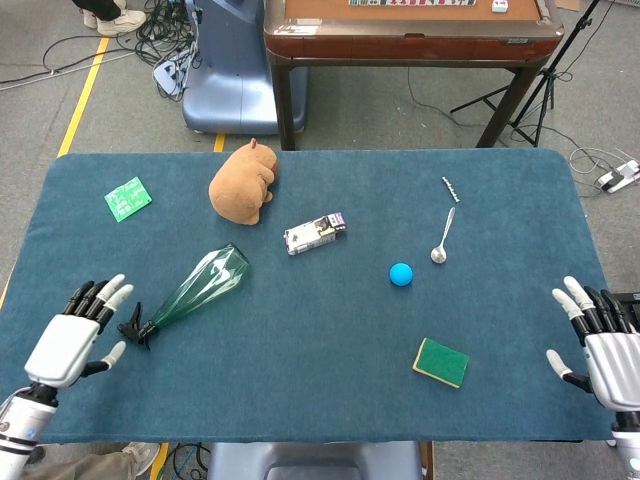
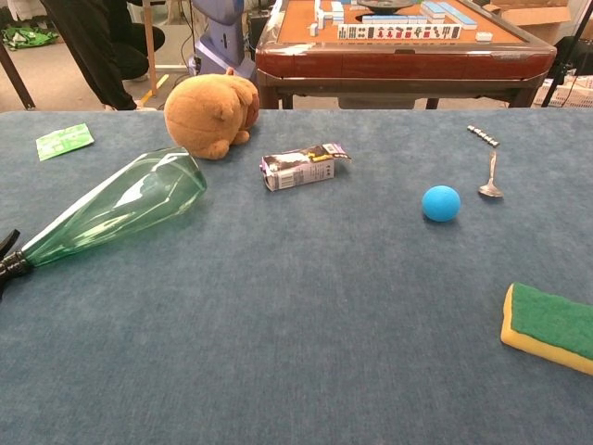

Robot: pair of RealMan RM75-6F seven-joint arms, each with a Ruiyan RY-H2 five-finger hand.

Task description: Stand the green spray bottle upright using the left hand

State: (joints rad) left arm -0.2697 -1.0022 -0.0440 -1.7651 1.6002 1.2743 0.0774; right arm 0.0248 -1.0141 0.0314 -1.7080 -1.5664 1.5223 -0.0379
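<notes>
From the head view, your left hand (image 1: 70, 342), fingers apart and holding nothing, is just beside the nozzle of the bottle (image 1: 195, 288), which lies flat near the counter's (image 1: 320, 370) left edge. If you grip the thin neck, the bottle may roll or slip. In the chest view, the bottle (image 2: 116, 209) lies on its side; no hand shows.

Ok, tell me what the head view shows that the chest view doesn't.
Only the head view shows the left hand, open beside the bottle's black nozzle, and the right hand, open at the table's far right edge. Both views show the tiles on the wooden table behind. Both show the green spray bottle lying on its side, the plush toy and the blue ball.
</notes>
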